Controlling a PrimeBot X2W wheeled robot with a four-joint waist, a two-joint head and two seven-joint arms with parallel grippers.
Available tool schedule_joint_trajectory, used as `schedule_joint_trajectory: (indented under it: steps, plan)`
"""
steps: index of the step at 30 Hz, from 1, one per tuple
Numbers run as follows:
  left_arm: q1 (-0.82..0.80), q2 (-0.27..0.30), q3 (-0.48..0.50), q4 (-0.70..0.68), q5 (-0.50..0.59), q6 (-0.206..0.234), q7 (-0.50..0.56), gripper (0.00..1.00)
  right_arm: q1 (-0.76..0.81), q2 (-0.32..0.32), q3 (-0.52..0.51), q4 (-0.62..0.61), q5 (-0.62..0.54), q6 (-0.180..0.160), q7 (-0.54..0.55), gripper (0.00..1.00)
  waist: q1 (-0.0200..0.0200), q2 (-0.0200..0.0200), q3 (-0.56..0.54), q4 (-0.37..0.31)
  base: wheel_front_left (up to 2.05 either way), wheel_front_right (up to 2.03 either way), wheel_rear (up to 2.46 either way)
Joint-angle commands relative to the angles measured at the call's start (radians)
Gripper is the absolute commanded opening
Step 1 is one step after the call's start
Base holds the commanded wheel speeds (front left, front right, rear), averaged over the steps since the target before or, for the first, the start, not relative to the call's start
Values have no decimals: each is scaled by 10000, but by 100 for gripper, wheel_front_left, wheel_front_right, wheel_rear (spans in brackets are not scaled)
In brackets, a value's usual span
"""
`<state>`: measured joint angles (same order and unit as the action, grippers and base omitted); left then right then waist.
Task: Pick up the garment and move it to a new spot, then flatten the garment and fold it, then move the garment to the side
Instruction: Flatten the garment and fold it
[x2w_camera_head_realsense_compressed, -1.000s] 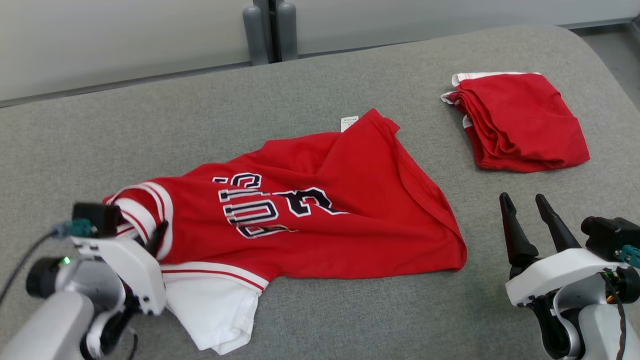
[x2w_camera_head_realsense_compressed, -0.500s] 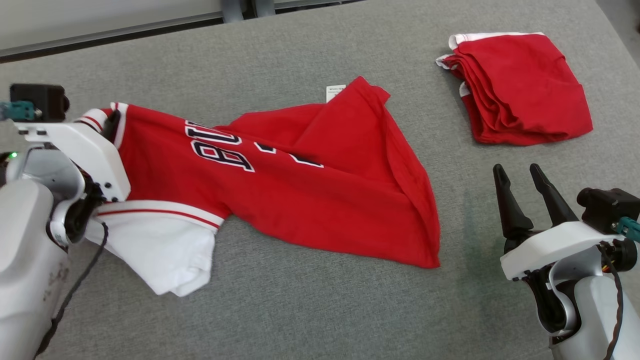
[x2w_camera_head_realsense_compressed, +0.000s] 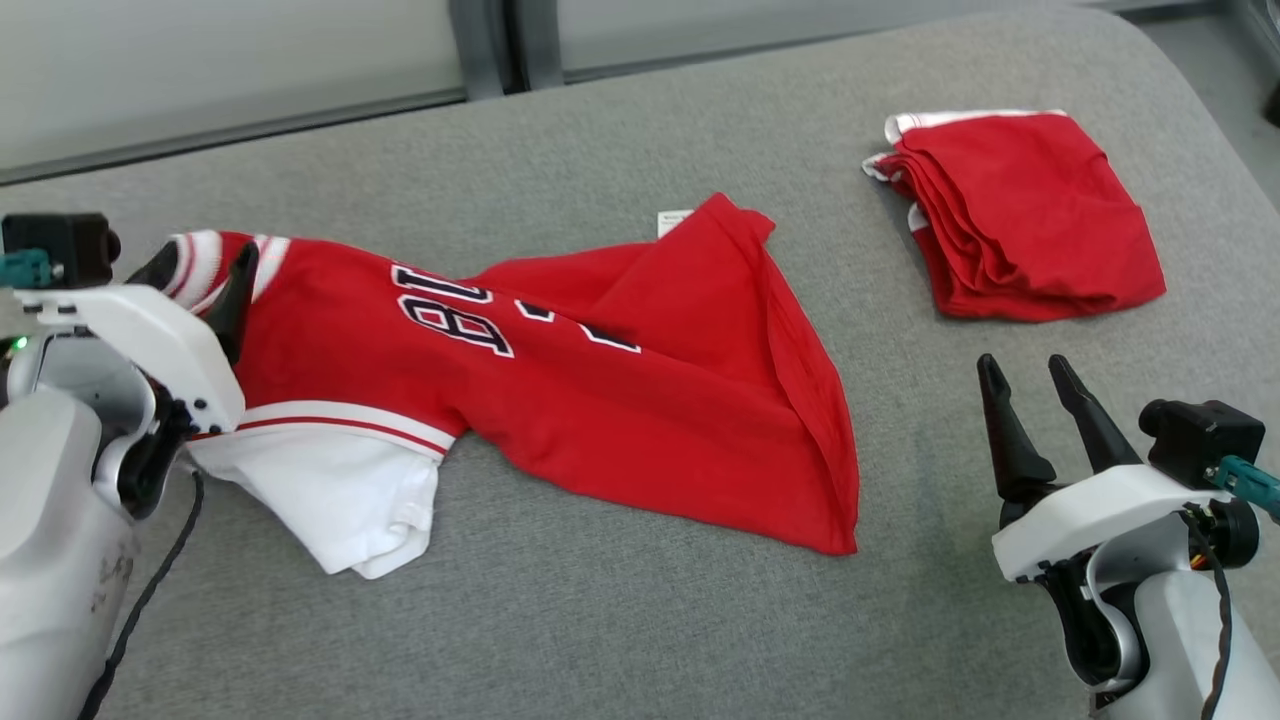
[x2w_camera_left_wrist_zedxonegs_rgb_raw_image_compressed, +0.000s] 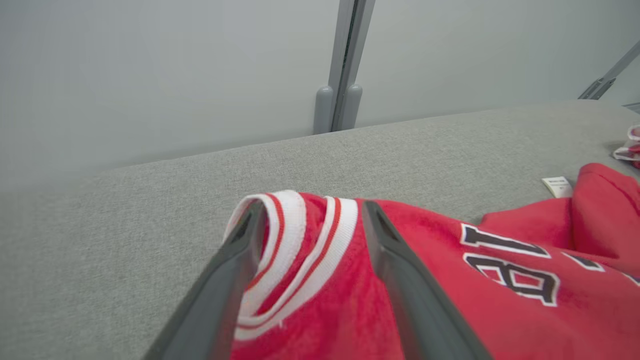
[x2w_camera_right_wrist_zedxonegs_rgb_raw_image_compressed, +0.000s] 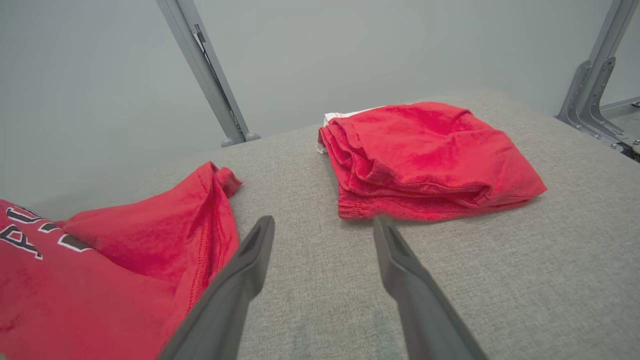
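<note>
Your head camera looks down from high up on the worktop (x2w_camera_head_realsense_compressed: 600, 620). Your left wrist camera sits low, very close to the red jersey (x2w_camera_left_wrist_zedxonegs_rgb_raw_image_compressed: 450, 300). Your right wrist camera looks across from farther off. All 3 share that jersey.

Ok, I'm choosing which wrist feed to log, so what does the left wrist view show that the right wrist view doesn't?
Left wrist view: the left gripper, jaws apart, straddling the striped trim at one end of the shirt, plus the white label. Right wrist view: the right gripper, open and holding nothing, and the whole folded red garment. Shared: the red jersey with its dark lettering, and the grey padded surface it lies on.
</note>
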<state>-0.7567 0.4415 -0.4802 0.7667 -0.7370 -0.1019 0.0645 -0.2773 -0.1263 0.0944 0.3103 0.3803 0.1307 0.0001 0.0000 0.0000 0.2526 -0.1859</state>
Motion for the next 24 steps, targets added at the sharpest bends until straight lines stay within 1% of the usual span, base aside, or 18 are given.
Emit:
schedule_joint_trajectory:
  steps: [1,4,7,12,15,18,21,24]
  plan:
    - [170,124,58,-123,-40,-18,-154,100,140,-74,-33,20,44,0,-60,100,0,0,-378,297,0,0,0]
    - [799,335,157,-654,-3,96,-683,100,322,-82,-105,42,9,0,-109,100,0,0,-810,554,0,0,0]
    - [1649,469,268,-1450,36,445,-1252,100,599,-7,-220,44,-26,0,-200,100,0,0,-1216,812,0,0,0]
    - [3485,468,440,-3112,53,1453,-2050,100,1037,139,-452,-25,-101,0,-386,100,0,0,-1696,1156,0,0,0]
    - [4627,266,448,-4096,-130,2049,-2135,100,1246,215,-577,-64,-163,0,-423,100,0,0,-1851,1259,0,0,0]
    - [5495,63,389,-4831,-327,2463,-2027,100,1355,282,-669,-142,-202,0,-395,100,0,0,-1915,1328,0,0,0]
    - [5893,57,262,-5193,-333,2713,-1817,100,1363,295,-645,-224,-266,0,-259,100,0,0,-1921,1331,0,0,0]
    - [6088,-42,49,-5354,-458,2704,-1403,100,1278,281,-635,-324,-321,0,-166,100,0,0,-1914,1277,0,0,0]
